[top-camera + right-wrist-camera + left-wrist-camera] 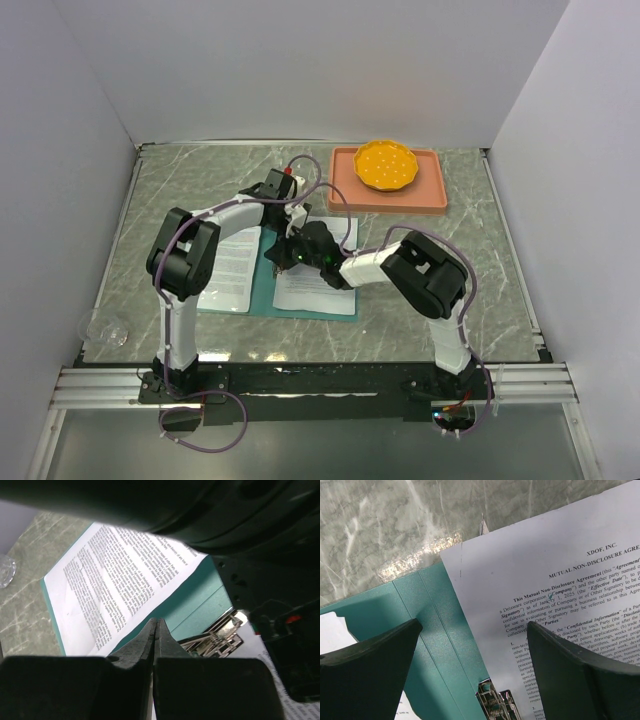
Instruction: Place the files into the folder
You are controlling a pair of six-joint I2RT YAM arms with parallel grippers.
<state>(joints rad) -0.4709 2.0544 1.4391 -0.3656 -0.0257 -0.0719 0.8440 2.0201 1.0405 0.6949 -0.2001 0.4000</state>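
On table (180, 185): teal folder (262, 285) open, files (318, 297) on both halves.
Left gripper (474, 626): wide open, empty.
Right gripper (156, 627): closed, near clip (215, 636).

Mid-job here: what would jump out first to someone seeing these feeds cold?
The open teal folder at the middle of the table draws the eye, with printed sheets on either side of its fold. The left gripper hangs open over that fold, and the right gripper is shut beside the metal clip. At the back, a yellow dish sits on a pink tray.
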